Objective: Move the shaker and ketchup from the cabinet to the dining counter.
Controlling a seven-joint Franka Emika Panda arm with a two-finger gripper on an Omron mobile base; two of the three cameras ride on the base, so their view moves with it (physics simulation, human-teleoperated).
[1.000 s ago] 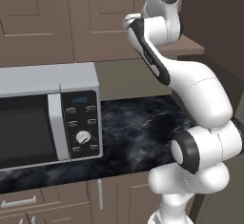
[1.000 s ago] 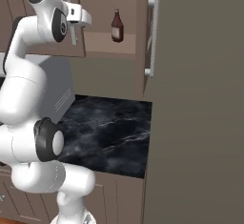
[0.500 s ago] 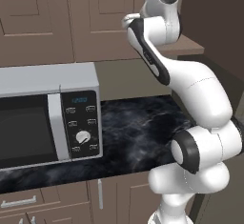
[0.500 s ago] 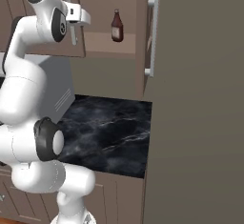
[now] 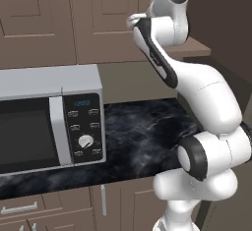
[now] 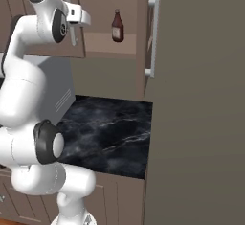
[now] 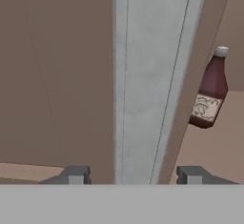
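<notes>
Barely started: the ketchup (image 6: 117, 26) is on the cabinet (image 6: 125, 8) shelf, nothing moved to the dining counter yet.

Pincer (image 7: 135, 174) straddles the cabinet door's silver bar handle (image 7: 143, 80), jaws apart on either side of it, not clamped as far as I can tell, so looks like the door-opening stage. The bottle's dark reddish-brown, pale label, standing upright behind the door edge.
</notes>
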